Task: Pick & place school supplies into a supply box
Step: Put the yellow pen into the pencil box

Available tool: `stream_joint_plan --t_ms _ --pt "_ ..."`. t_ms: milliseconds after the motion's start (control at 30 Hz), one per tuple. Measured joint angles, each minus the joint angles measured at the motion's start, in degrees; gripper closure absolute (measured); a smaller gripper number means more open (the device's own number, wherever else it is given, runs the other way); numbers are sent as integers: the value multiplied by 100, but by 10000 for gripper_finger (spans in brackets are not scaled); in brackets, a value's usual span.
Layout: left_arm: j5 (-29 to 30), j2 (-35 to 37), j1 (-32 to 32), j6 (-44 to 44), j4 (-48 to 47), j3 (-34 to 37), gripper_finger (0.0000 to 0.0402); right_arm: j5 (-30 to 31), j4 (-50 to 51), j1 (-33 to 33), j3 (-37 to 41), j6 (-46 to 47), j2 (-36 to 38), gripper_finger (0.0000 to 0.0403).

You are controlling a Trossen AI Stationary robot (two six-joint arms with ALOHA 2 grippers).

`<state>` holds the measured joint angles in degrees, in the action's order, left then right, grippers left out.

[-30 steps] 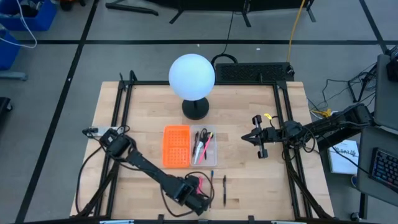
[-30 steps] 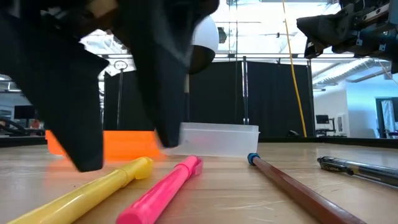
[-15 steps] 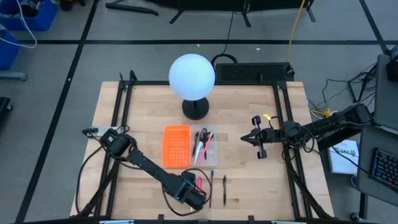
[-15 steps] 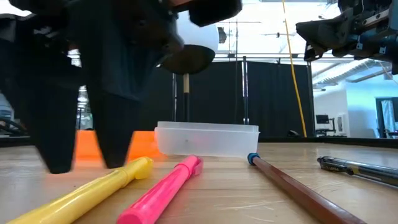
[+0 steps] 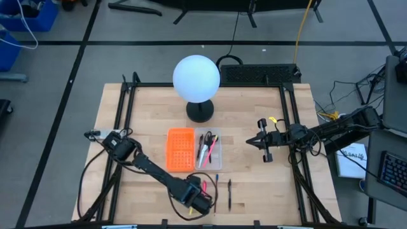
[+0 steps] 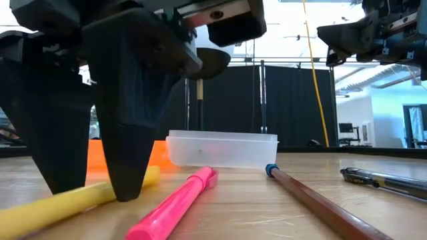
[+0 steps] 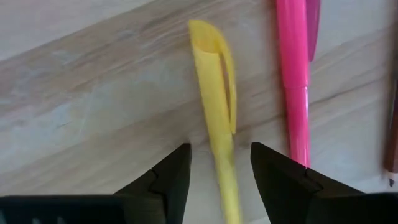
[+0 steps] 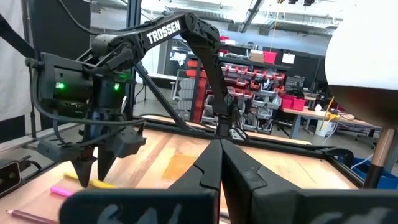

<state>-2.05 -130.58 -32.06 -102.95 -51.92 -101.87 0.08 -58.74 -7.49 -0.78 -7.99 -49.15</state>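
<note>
A yellow pen [image 7: 217, 106] lies flat on the wooden table near its front edge, beside a pink pen [image 7: 295, 81]. My left gripper [image 7: 219, 168] points straight down, open, with one finger on either side of the yellow pen's barrel. In the low view the left gripper [image 6: 93, 193] has its tips close to the table. The supply box's clear tray [image 5: 208, 151] holds scissors and pens, and its orange half [image 5: 180, 150] joins it on the left. My right gripper [image 5: 249, 141] waits shut, raised over the table's right side.
A brown pencil [image 6: 320, 203] and a dark pen [image 6: 383, 181] lie right of the pink pen [image 6: 173, 203]. A white globe lamp [image 5: 196, 79] stands on a black base at the far middle. Black frame rails [image 5: 124, 127] run along the table's left and right sides.
My left gripper has tipped upright until it points straight down, and its fingertips have sunk to either side of the yellow pen. The yellow pen has turned a little; the other pens have stayed where they were.
</note>
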Motion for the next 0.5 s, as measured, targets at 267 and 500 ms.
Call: stream_joint_plan --t_ms 267,500 --pt "-52 -110 0 -23 -116 -2 234 9 37 0 0 -24 2 403" --pt "-244 -127 -4 73 -167 13 335 9 37 0 0 -22 2 403"
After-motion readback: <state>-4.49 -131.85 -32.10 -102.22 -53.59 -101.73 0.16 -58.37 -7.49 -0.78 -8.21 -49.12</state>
